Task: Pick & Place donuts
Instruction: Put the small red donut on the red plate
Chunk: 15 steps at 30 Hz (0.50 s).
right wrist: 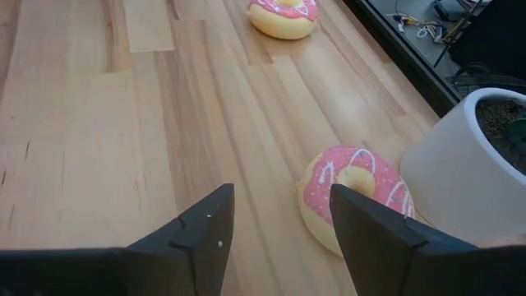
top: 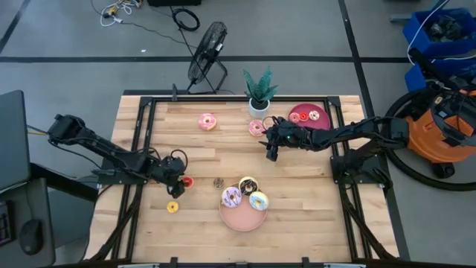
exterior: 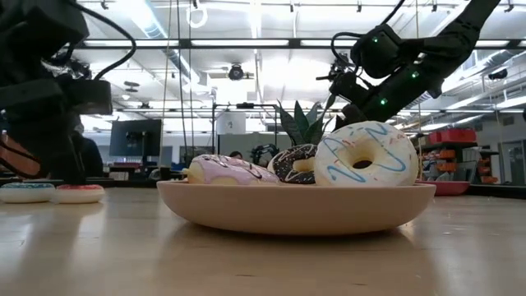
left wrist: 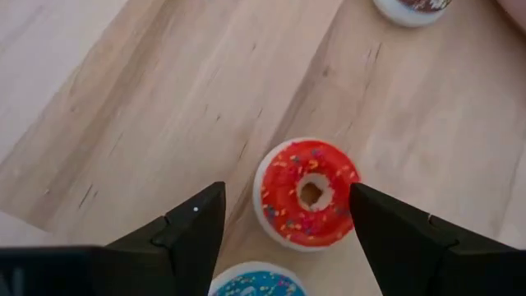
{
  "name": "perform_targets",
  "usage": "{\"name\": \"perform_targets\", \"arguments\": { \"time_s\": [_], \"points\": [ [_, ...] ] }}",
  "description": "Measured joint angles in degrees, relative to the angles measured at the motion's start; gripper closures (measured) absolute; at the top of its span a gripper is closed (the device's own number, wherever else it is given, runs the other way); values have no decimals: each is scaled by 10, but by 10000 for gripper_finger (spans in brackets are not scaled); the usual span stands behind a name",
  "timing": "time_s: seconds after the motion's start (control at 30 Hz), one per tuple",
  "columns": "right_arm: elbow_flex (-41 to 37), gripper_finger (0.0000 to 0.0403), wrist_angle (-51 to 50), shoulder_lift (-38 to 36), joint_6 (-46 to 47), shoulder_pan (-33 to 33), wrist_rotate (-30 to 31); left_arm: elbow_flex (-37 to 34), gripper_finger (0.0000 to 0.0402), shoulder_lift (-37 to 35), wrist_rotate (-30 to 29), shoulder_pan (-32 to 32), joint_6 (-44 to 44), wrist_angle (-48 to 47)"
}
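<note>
My left gripper [left wrist: 288, 197] is open over the near left of the table [top: 178, 175]. Its fingers stand on either side of a red sprinkled donut [left wrist: 306, 193], which lies flat on the wood [top: 187, 182]. A blue donut [left wrist: 255, 281] lies just beneath the gripper. My right gripper [right wrist: 281, 204] is open and hangs above the table near the far middle [top: 271, 149]. A pink white-striped donut [right wrist: 353, 193] lies ahead of it, beside the white plant pot [right wrist: 472, 156]. A pink plate [top: 239, 220] carries purple [top: 231, 197], chocolate [top: 248, 184] and white-blue [top: 259, 201] donuts.
A yellow donut [top: 172, 207] and a small chocolate one [top: 219, 182] lie loose on the near side. Another pink donut [top: 207, 121] lies far left. A dark red plate [top: 321, 123] with three donuts sits far right, beside the potted plant [top: 259, 93]. A fan [top: 207, 56] stands beyond the far edge.
</note>
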Motion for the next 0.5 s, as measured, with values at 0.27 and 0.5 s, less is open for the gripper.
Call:
{"name": "perform_targets", "arguments": {
  "time_s": [0.27,0.5],
  "points": [
    [0,192,0,0,0,0,0,-18,170,0,-5,-4,35,59],
    [0,192,1,0,0,0,0,-18,243,0,-5,-3,43,57]
  ]
}}
